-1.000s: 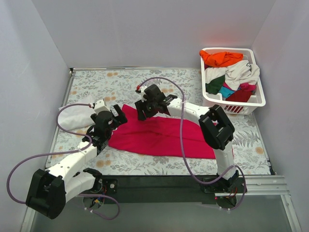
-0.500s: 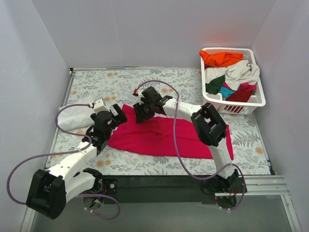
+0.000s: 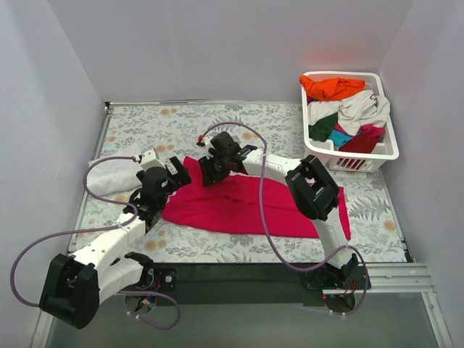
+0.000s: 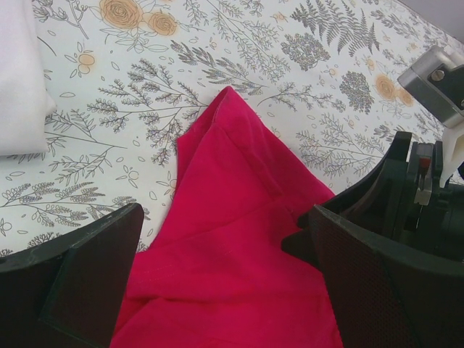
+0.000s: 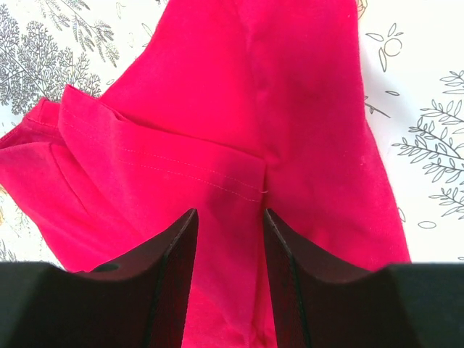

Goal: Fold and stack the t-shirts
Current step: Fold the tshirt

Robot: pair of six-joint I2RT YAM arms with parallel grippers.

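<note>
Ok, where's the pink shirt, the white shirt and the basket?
pink shirt [image 3: 232, 206], top view, middle of the spread cloth.
white shirt [image 3: 110, 176], top view, middle of the bundle.
basket [image 3: 351, 163], top view, its near wall.

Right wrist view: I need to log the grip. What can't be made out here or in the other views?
- Right wrist: whether the right gripper pinches the crimson t-shirt; its fingers hide the contact.
- Top: part of that shirt, under the right arm.
- Left wrist: white t-shirt, cut off by the left edge.
</note>
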